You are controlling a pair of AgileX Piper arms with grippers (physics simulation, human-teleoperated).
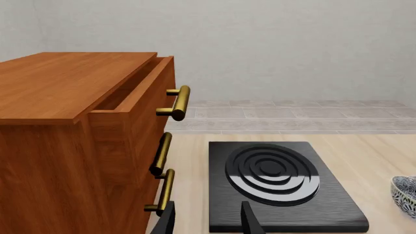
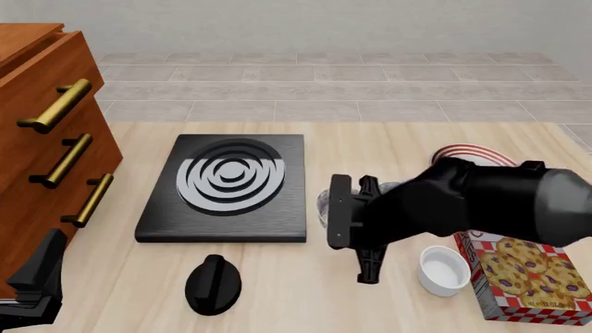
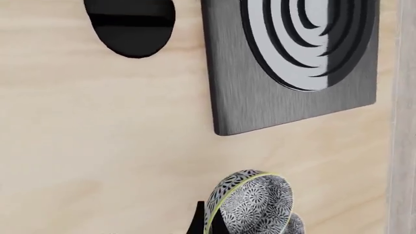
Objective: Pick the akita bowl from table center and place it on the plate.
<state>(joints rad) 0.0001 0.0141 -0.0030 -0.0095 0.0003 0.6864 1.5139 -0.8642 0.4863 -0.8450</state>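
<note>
The akita bowl (image 3: pixel 255 204), dark-patterned outside with a pale rim, is tilted on edge in the right wrist view, and my right gripper (image 3: pixel 208 225) is shut on its rim. From the front, only slivers of the bowl (image 2: pixel 323 202) show behind my right gripper (image 2: pixel 356 202), just right of the stove. The red-striped plate (image 2: pixel 473 153) lies behind the right arm, mostly hidden by it. My left gripper (image 2: pixel 37 281) hangs open at the near left, by the cabinet, holding nothing. Its fingers (image 1: pixel 166 219) frame the stove's near left corner.
A black stove plate (image 2: pixel 227 184) with a ring burner lies left of centre, with a black knob (image 2: pixel 213 283) in front of it. A wooden drawer cabinet (image 2: pixel 46 139) stands at the left. A plain white bowl (image 2: pixel 442 269) and a cookie box (image 2: pixel 529 279) sit near right.
</note>
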